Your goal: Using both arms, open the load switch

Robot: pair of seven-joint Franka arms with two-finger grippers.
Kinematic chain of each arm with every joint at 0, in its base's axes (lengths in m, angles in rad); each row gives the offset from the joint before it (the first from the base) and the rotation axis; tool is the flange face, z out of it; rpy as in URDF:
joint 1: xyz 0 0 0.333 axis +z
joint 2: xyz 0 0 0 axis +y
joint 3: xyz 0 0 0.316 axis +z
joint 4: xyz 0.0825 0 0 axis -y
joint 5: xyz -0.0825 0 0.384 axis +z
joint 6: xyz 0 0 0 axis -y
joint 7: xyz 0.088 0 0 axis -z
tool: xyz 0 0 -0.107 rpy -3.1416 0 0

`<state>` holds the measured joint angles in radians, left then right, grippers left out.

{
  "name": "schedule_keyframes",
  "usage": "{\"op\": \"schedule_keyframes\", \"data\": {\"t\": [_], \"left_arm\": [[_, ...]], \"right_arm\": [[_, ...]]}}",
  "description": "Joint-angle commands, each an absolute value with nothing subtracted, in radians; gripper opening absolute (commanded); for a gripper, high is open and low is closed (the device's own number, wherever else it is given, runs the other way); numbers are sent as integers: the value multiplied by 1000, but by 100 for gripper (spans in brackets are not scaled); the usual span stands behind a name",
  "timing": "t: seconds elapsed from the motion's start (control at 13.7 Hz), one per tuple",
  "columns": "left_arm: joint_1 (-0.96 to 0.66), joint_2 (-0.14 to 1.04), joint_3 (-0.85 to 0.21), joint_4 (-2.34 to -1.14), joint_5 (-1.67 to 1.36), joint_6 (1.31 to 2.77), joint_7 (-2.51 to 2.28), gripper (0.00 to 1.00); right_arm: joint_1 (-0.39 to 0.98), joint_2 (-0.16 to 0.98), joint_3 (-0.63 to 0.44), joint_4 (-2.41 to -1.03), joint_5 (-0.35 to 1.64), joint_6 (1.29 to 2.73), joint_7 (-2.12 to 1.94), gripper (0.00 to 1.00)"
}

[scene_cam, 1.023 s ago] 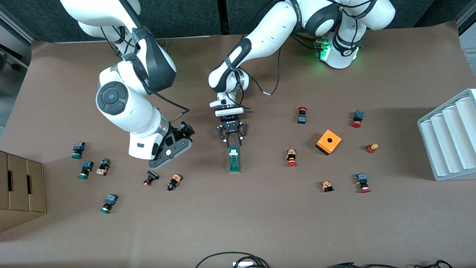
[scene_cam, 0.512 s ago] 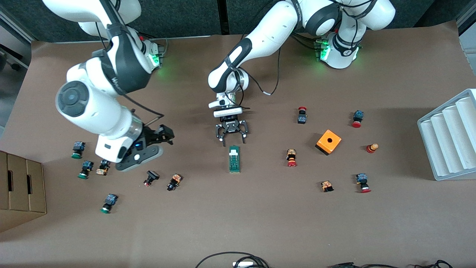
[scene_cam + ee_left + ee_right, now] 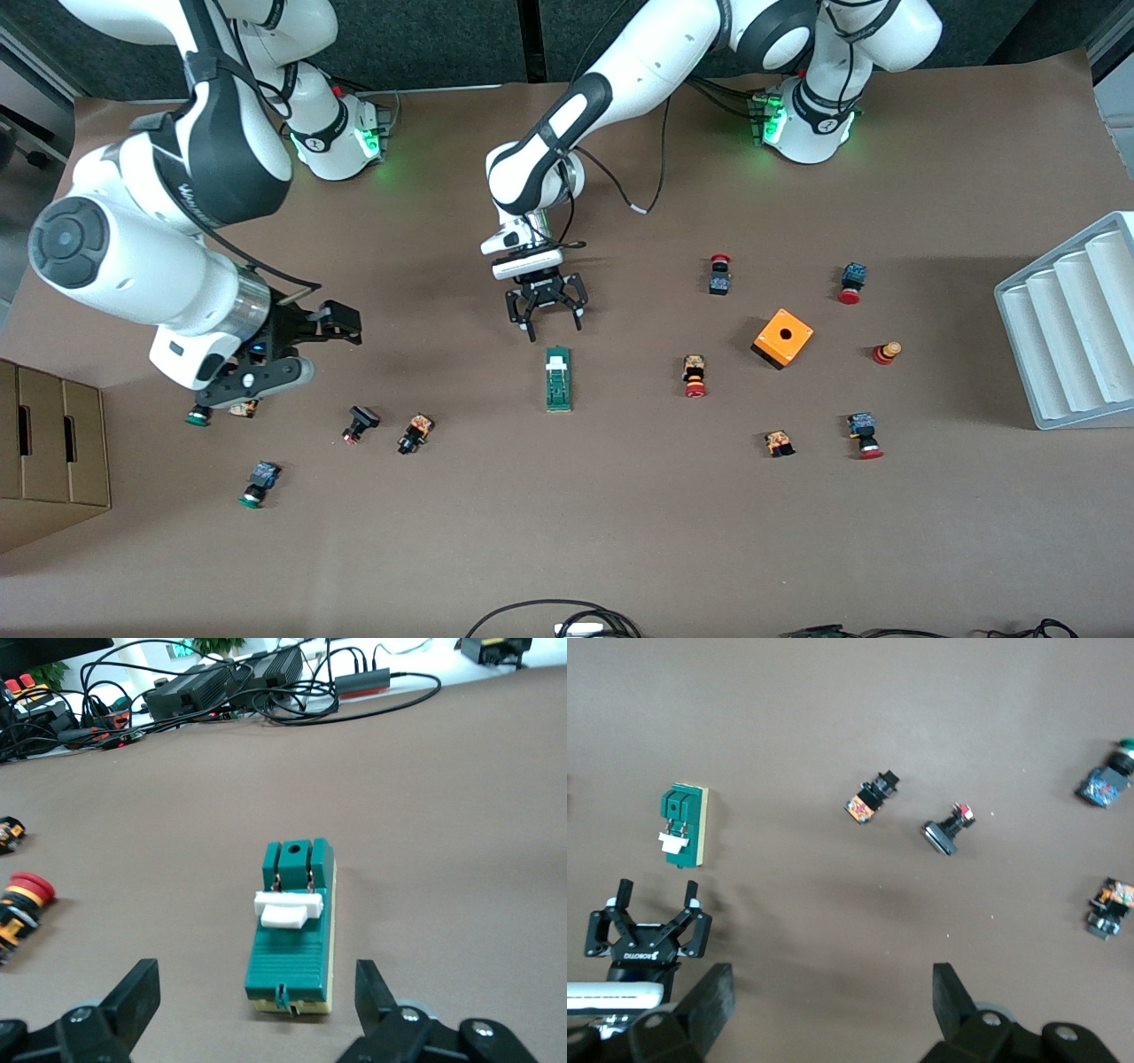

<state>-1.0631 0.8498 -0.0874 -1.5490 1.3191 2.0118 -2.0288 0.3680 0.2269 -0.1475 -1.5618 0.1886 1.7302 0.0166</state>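
My left gripper hovers open just above the load switch; my right gripper, open, hangs well apart from the load switch, toward the right arm's end.

Dark green load switch, flat on table, white piece on top

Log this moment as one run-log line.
load switch: flat on table, untouched | left pincer: open, over table beside switch's white end | right pincer: open, above push buttons toward right arm's end
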Motion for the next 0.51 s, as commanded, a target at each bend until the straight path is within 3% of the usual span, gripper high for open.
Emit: {"op": "schedule_keyframes", "data": {"t": [0.0, 0.44], "left_arm": [[-1051, 802, -89, -1554, 1235, 2022, -1855, 97], [-970, 675, -90, -1552, 984, 2051, -1377, 99]], "right_arm": [[316, 213, -127, -1563, 203, 1703, 38, 100], [80, 192, 64, -1568, 117, 1694, 38, 100]]}}
